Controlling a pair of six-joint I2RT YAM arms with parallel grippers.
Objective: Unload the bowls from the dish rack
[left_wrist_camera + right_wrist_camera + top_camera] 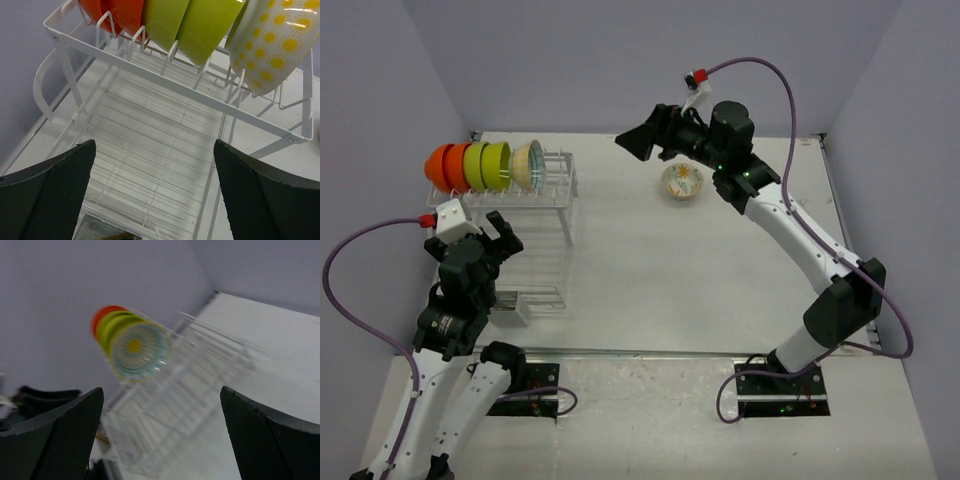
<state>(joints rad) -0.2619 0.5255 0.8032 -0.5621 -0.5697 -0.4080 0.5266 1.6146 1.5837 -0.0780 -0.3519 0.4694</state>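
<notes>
**A:** Hovering over the clear wire dish rack (535, 250), left hand (154, 150) is spread apart, nothing in it.

**B:** Right hand (161, 390)?

**A:** Also apart, empty, up in the air, facing the rack's end.

**B:** Bowls?

**A:** Five on edge in the rack's far row: two glossy orange bowls (447, 165), two lime-green bowls (488, 165), and one cream bowl with blue patterned rim (136, 347) at the end nearest the right hand. Another patterned cream bowl (682, 181) sits upright on the white table (670, 290), well apart from the rack.

**B:** Handling?

**A:** Probably stiff, glazed, slippery and chippable. Pinch the end bowl's exposed upper rim across its wall, then lift straight up out of the rack.
</notes>
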